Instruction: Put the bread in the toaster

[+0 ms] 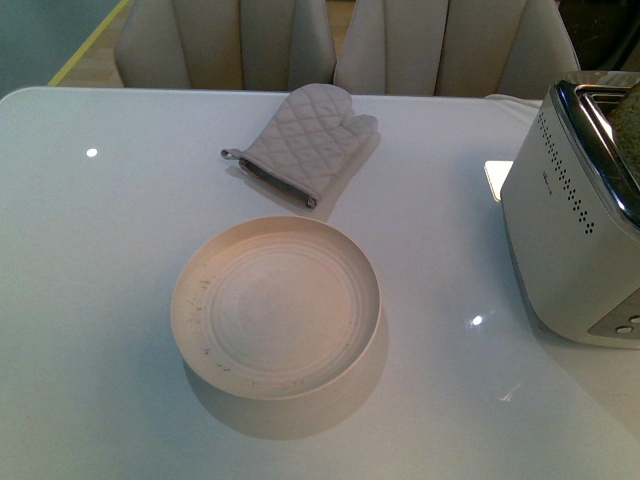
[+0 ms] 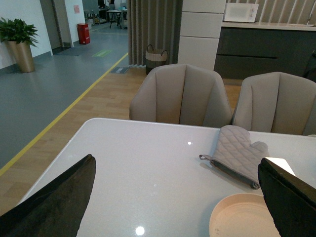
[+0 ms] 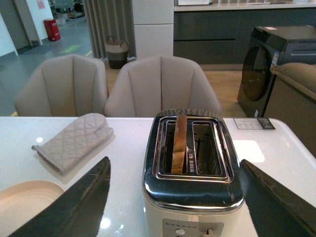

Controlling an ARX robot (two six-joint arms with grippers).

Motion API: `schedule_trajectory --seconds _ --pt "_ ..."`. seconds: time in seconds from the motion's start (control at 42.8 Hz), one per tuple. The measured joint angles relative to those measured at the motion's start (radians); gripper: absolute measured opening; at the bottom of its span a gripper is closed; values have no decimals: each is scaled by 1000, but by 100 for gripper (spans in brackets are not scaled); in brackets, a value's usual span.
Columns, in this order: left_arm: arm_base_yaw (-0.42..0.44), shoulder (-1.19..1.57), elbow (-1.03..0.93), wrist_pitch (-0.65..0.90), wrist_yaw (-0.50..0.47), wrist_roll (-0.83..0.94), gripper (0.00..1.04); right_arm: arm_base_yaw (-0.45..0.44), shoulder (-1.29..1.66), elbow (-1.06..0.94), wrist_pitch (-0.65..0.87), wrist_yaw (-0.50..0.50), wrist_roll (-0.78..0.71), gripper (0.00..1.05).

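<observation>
Here the right gripper [image 3: 173,197] was spread wide and held nothing, its two dark fingers [image 3: 74,202] flanking the toaster [image 3: 192,197] from above and apart from it. The left gripper [image 2: 177,197] was likewise spread and empty above the table [image 2: 138,168], near the plate [image 2: 237,217]. In the right wrist view, the bread [image 3: 179,143] stood upright on edge in one of the two chrome slots, its crust rising above the rim; the other slot was empty. In the front view only a speckled sliver of the slice appeared to show at the frame's edge. The oven mitt [image 1: 300,140] lay flat beyond the bare plate, well apart from the toaster. The slice would likely handle as light, soft and easily crushed; any regrasp should pinch the exposed top crust gently across its thin faces.
</observation>
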Motion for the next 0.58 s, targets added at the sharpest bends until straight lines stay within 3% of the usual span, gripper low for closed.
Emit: schedule_trajectory --seconds 0.14,0.585 --pt "0 0 0 0 0 0 98 0 0 0 0 0 0 97" --pt "0 0 0 0 0 0 98 0 0 0 0 0 0 96"
